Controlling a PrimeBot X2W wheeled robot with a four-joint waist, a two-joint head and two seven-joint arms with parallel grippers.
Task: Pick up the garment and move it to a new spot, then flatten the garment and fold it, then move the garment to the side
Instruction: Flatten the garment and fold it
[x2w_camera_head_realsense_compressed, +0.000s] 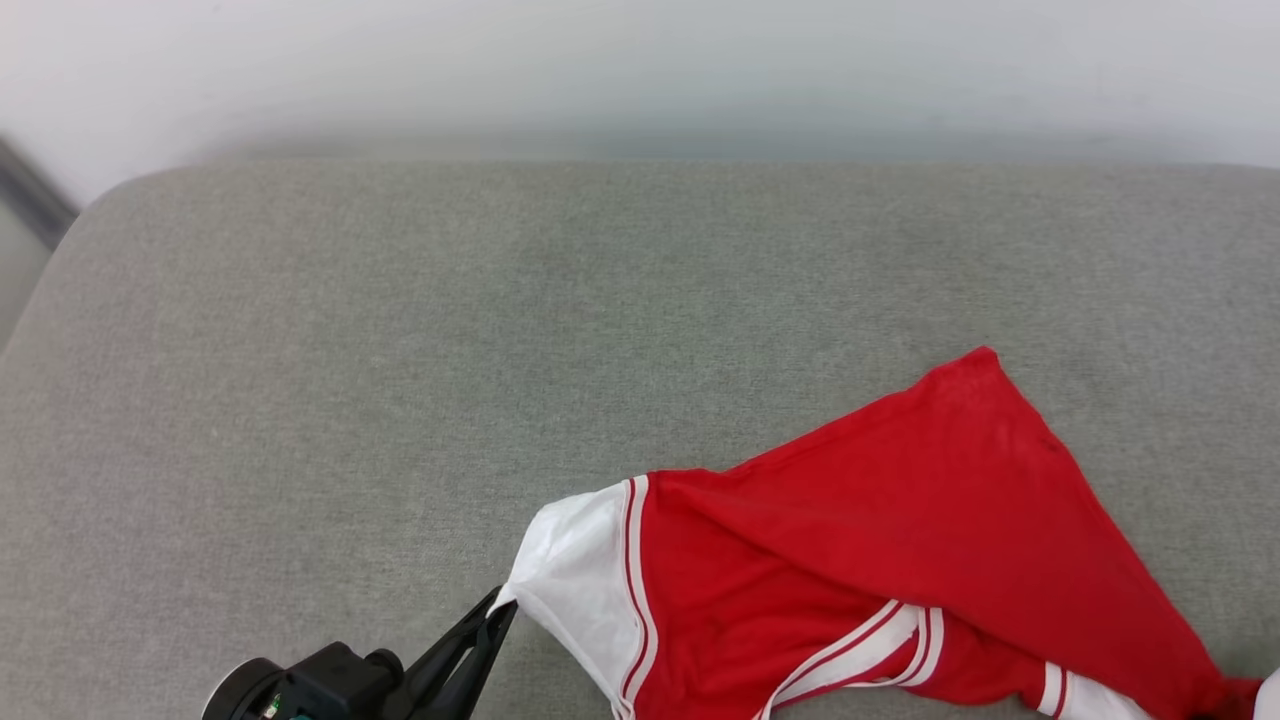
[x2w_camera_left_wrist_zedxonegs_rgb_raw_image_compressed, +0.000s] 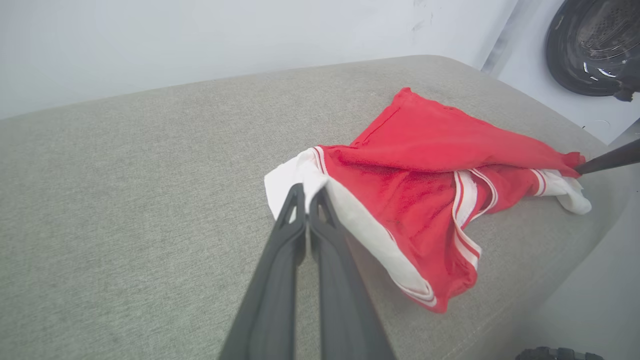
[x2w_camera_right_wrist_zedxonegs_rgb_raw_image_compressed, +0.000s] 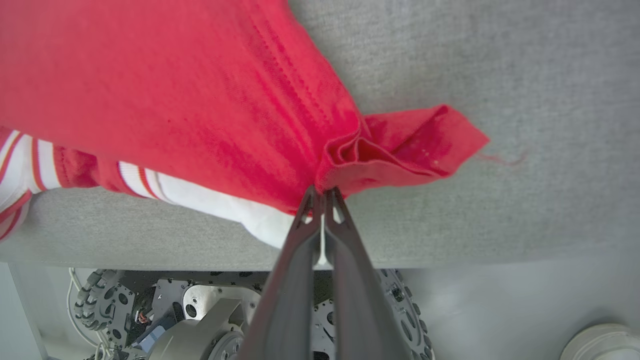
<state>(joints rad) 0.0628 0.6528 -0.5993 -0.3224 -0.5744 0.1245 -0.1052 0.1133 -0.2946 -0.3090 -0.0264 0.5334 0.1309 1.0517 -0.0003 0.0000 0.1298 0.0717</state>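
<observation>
My left gripper (x2w_camera_left_wrist_zedxonegs_rgb_raw_image_compressed: 306, 194) was clamped on the white sleeve (x2w_camera_head_realsense_compressed: 575, 570) and my right gripper (x2w_camera_right_wrist_zedxonegs_rgb_raw_image_compressed: 324, 192) pinched a bunched red corner of the red, white-sleeved jersey garment (x2w_camera_head_realsense_compressed: 900, 520), lying rumpled between the 2 on the grey fabric cushion (x2w_camera_head_realsense_compressed: 400, 350), I judged for stretching it flat.

Right hand (x2w_camera_right_wrist_zedxonegs_rgb_raw_image_compressed: 324, 192) pinches the garment's (x2w_camera_right_wrist_zedxonegs_rgb_raw_image_compressed: 175, 90) bunched red edge.

A grey cushion (x2w_camera_head_realsense_compressed: 400, 350) is lying beneath the jaws, a white wall (x2w_camera_head_realsense_compressed: 640, 70) is standing beyond them, and a dark drum (x2w_camera_left_wrist_zedxonegs_rgb_raw_image_compressed: 590, 45) is showing far right.
</observation>
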